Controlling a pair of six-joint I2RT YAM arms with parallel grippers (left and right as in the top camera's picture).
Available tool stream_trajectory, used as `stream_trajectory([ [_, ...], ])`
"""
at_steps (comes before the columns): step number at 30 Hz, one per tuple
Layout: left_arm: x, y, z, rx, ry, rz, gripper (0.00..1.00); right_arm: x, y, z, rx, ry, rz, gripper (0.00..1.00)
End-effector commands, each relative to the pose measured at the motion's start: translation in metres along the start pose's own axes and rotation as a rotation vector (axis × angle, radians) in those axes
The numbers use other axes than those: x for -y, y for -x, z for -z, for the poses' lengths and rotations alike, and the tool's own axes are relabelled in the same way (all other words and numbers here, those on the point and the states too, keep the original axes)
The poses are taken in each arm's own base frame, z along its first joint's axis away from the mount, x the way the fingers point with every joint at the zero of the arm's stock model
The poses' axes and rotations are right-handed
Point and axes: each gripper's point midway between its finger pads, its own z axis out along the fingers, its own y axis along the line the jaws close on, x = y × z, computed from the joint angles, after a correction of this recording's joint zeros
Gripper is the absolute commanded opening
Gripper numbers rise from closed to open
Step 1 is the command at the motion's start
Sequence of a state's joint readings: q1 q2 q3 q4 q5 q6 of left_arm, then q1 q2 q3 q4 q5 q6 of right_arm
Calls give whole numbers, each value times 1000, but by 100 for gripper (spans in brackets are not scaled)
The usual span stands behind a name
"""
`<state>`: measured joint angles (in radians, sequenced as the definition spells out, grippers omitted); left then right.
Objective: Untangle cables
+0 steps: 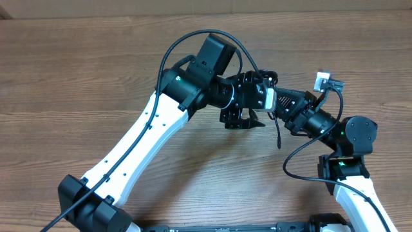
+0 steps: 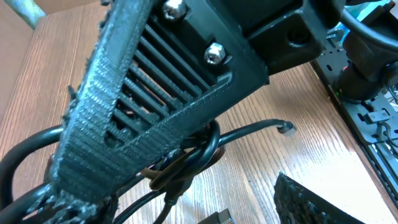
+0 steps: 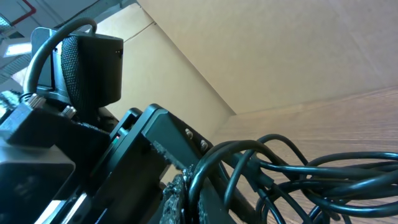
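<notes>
The left gripper fingers stood apart, straddling the cables — no grip. We found the right gripper clamped on them, one strand running straight toward the robot's side.

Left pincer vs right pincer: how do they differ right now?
The left pincer is open, its fingers wide apart; the right pincer is shut. The right pincer grips the cables, with strands looping out from it; the left pincer holds nothing, its fingers poised at the bundle. Shared: both are at the same cables, close together.
</notes>
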<state>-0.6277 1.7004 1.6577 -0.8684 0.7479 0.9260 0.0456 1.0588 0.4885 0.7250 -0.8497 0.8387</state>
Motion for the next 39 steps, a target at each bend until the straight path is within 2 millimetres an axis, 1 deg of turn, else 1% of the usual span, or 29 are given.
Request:
stream_trajectory([
  [1, 10, 15, -4, 39, -35, -66, 74, -8, 9, -1, 13, 20, 17, 4],
  [4, 11, 16, -5, 37, -36, -69, 72, -9, 10, -1, 15, 23, 8, 4],
  [12, 11, 8, -12, 21, -54, -47, 58, -10, 10, -1, 16, 26, 11, 4],
  [16, 11, 7, -14, 20, -60, -42, 44, -10, 10, -1, 17, 26, 11, 4],
  [18, 11, 7, -14, 20, -60, -42, 40, -10, 10, -1, 17, 26, 11, 4],
  [20, 11, 6, -14, 20, -59, -42, 32, -10, 10, -1, 17, 26, 11, 4],
  [25, 11, 6, -14, 19, -59, -42, 28, -10, 10, -1, 17, 26, 12, 4],
  [28, 11, 6, -14, 17, -57, -42, 23, -10, 10, -1, 16, 26, 11, 4],
  [34, 12, 5, -14, 12, -62, -34, 10, -9, 11, -1, 22, 21, 11, 4],
  [39, 11, -2, -14, -25, -51, -23, 7, -9, 12, -1, 26, 18, 11, 4],
])
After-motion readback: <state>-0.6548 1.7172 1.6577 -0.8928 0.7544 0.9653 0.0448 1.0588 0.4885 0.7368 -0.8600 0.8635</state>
